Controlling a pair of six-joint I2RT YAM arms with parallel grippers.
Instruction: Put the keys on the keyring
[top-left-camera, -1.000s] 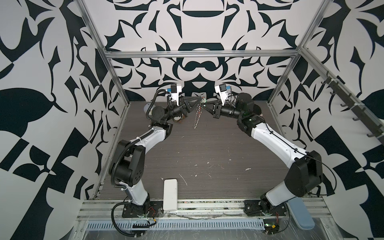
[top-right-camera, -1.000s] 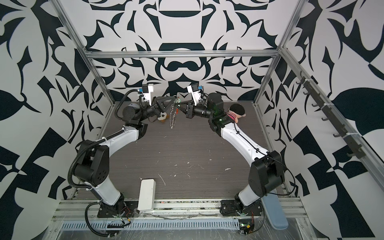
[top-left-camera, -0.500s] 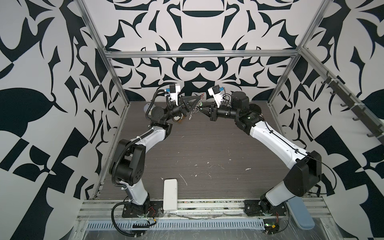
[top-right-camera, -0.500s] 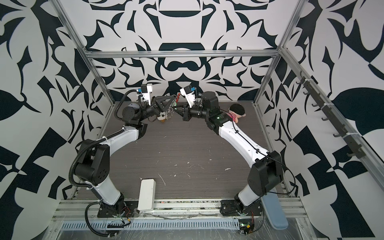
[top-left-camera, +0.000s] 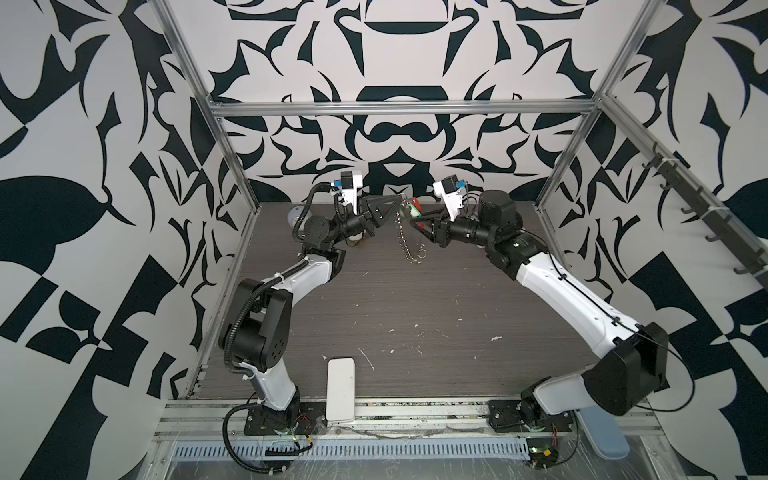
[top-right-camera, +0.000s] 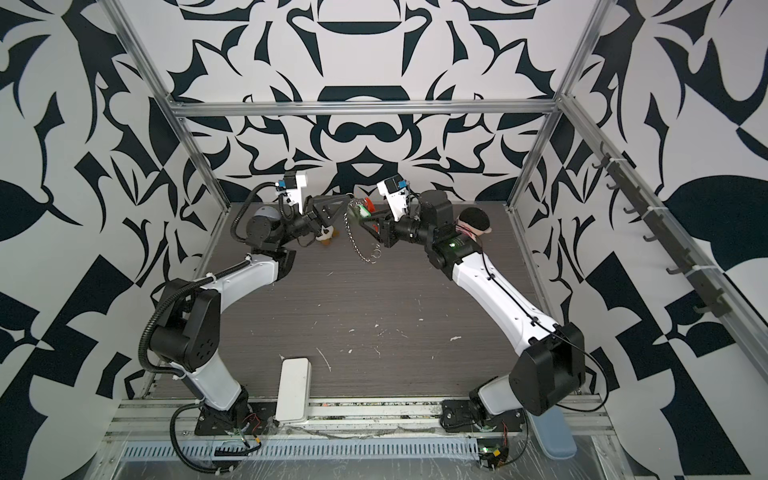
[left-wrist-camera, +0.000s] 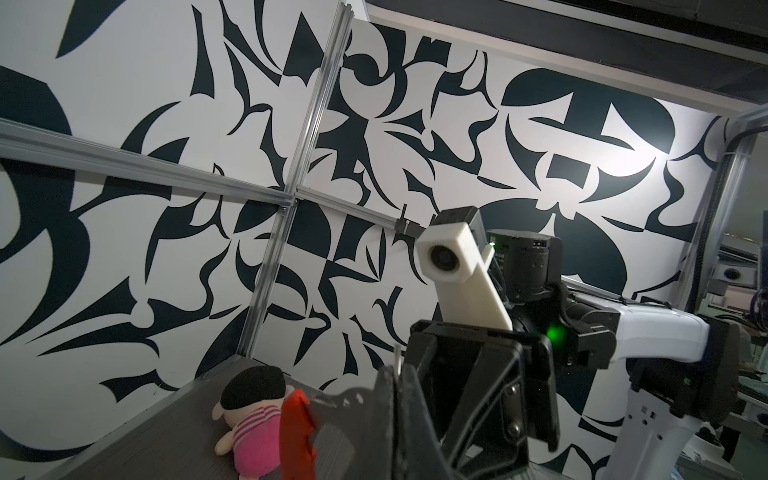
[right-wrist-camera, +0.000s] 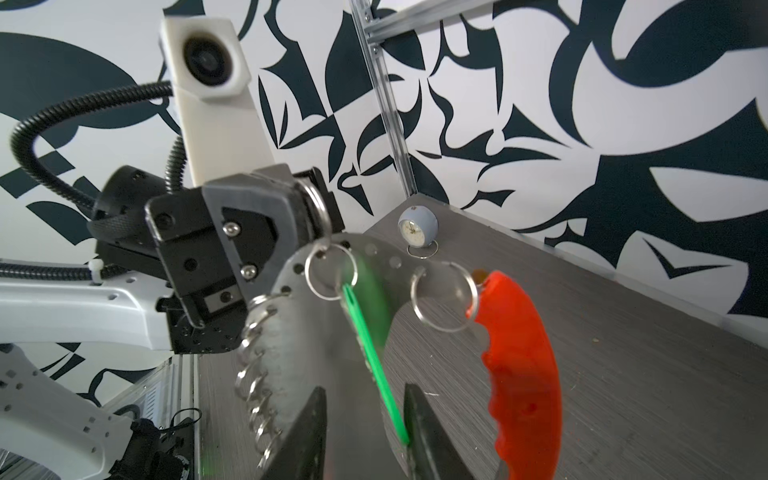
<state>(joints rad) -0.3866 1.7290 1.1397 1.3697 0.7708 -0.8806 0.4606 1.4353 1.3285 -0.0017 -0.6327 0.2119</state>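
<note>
Keyring (top-left-camera: 402, 241): held above the far middle of the bench (top-left-camera: 415, 316), chain dangling, red bar towards the right arm.
Left gripper (top-left-camera: 392, 206): closed on one silver ring.
Key (right-wrist-camera: 363, 332): green, head at a ring.
Right gripper (right-wrist-camera: 363, 392): jaws apart, flanking the key's tip.

2 raised arms face each other: left hand (top-left-camera: 395, 204) clamped, right hand (top-left-camera: 417, 222) parted.

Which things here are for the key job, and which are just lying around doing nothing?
For the job:
- green key
- keyring, held by the left fingers

Just lying about:
- little clock
- pink doll
- white-and-brown plush toy
- white block at the front edge
</note>
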